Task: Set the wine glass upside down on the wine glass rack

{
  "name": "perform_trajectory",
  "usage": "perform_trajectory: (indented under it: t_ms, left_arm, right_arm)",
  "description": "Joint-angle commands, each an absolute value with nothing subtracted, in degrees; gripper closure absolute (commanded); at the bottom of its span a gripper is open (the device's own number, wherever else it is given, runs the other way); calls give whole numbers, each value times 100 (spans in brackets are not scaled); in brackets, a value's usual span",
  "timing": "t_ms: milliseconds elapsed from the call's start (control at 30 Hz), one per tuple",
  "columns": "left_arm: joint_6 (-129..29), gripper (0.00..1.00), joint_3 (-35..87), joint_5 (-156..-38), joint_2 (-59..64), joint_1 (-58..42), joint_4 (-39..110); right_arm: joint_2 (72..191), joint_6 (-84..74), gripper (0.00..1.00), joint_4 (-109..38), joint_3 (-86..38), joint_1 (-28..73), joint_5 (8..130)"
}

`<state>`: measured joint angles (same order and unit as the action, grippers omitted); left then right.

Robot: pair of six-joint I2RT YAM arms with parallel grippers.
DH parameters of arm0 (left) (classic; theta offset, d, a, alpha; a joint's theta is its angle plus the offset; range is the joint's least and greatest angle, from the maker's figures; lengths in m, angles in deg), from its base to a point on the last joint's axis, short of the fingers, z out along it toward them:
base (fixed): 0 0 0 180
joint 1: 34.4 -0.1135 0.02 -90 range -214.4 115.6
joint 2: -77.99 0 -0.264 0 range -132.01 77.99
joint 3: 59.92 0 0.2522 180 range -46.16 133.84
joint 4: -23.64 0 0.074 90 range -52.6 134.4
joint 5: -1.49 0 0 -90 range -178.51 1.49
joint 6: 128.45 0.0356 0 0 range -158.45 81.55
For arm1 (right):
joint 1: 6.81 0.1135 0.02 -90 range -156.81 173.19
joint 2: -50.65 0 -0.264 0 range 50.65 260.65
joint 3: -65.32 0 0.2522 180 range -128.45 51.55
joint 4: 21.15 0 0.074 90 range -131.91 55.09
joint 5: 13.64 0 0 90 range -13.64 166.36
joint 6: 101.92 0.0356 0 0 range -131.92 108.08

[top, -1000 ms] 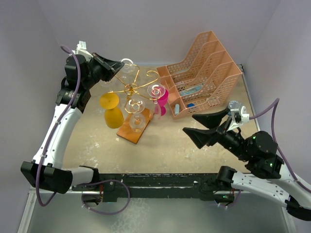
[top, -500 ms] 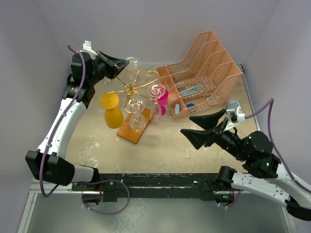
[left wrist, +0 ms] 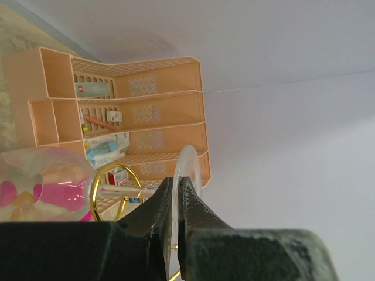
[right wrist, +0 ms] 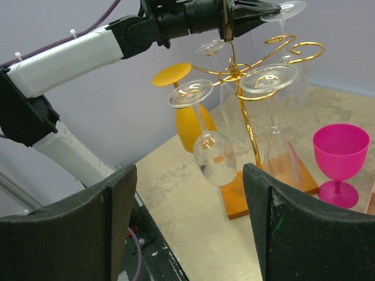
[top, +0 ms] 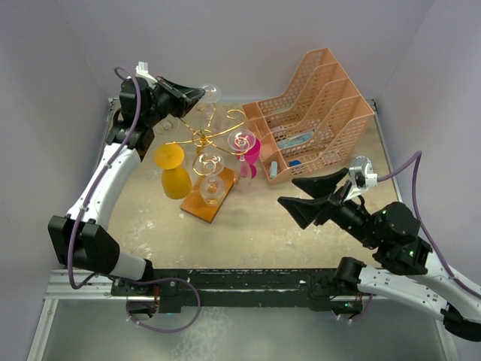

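My left gripper (top: 194,95) is shut on the flat foot of a clear wine glass (top: 211,92), held upside down at the back of the gold wire rack (top: 201,138). In the left wrist view the jaws (left wrist: 176,188) pinch the foot (left wrist: 188,168), with the stem and bowl (left wrist: 41,181) to the left. In the right wrist view the foot (right wrist: 285,10) sits just above the rack's scroll arms (right wrist: 234,73). Three other clear glasses (top: 209,163) and a yellow one (top: 175,179) hang upside down on the rack. My right gripper (top: 310,195) is open and empty, right of the rack.
A peach mesh file organiser (top: 316,113) with small items stands at the back right. A pink goblet (top: 252,155) stands upright between it and the rack's copper-brown base (top: 197,204). Purple walls close in the left, back and right.
My left gripper has carried the clear glass to the right, towards the back of the rack. My right gripper has drifted slightly left, still open.
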<state>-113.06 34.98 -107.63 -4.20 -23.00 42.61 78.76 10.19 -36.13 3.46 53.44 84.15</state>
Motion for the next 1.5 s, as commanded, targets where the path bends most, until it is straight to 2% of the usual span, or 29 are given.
perform_trajectory:
  t_ms: [0,767,1467]
  left_arm:
    - [-11326,100,3965,-10444,-447,-2315,3841]
    - [-10171,100,4781,-9316,-316,-2333,5898]
    - [-9438,85,5428,-8833,-602,-2332,7118]
  right_arm:
    - [7870,1093,25,-3259,390,5337,8541]
    - [7980,1247,25,-3222,532,5337,8356]
    - [8012,1282,25,-3154,589,5339,8405]
